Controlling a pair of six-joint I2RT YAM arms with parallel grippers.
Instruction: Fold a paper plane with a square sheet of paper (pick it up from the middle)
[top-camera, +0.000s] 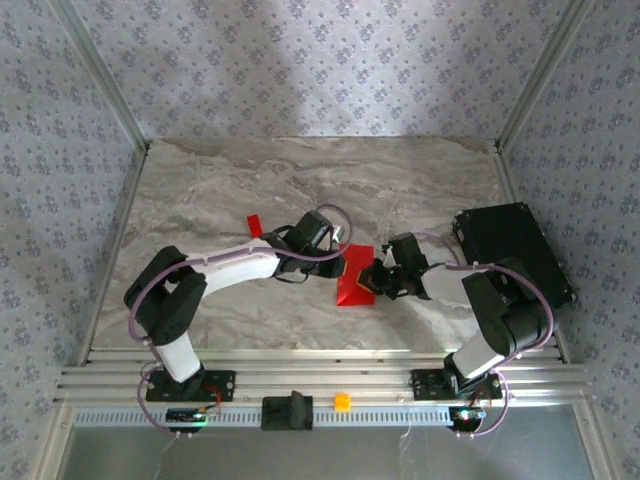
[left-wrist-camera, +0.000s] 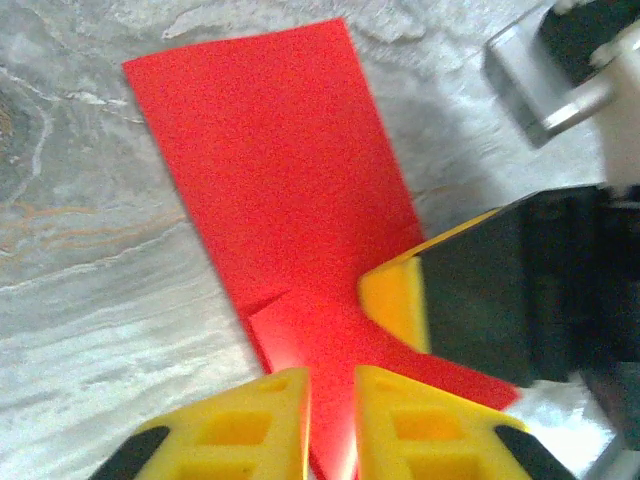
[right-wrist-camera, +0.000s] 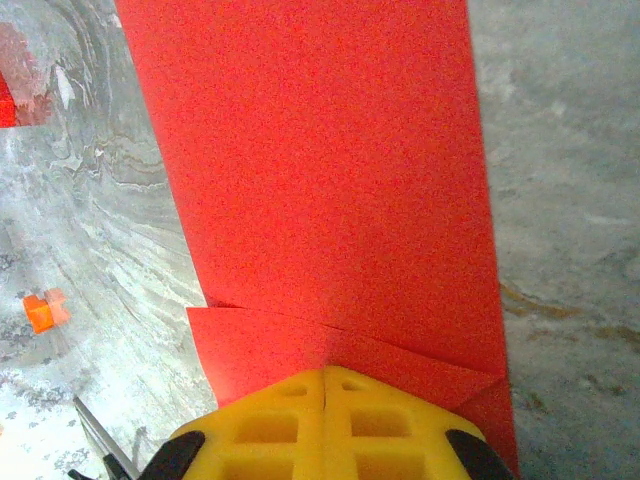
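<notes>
The square sheet of paper (top-camera: 355, 277) lies on the marble table as a bright red folded rectangle (right-wrist-camera: 320, 170), with a small flap (right-wrist-camera: 290, 345) folded over at its near end. My left gripper (top-camera: 338, 262) hovers at the paper's left edge. Its yellow jaws (left-wrist-camera: 332, 385) stand a narrow gap apart, and red paper (left-wrist-camera: 270, 160) shows through the gap. My right gripper (top-camera: 379, 277) comes in from the right, shut, with its joined tips (right-wrist-camera: 325, 375) pressing down on the flap. One of its yellow fingers (left-wrist-camera: 395, 300) rests on the paper in the left wrist view.
A tiny red block (top-camera: 254, 224) sits on the table behind the left arm. A black box (top-camera: 512, 250) stands at the right edge. A small orange block (top-camera: 342, 402) rests on the front rail (top-camera: 320, 385). The marble table (top-camera: 300, 180) stretches bare toward the back.
</notes>
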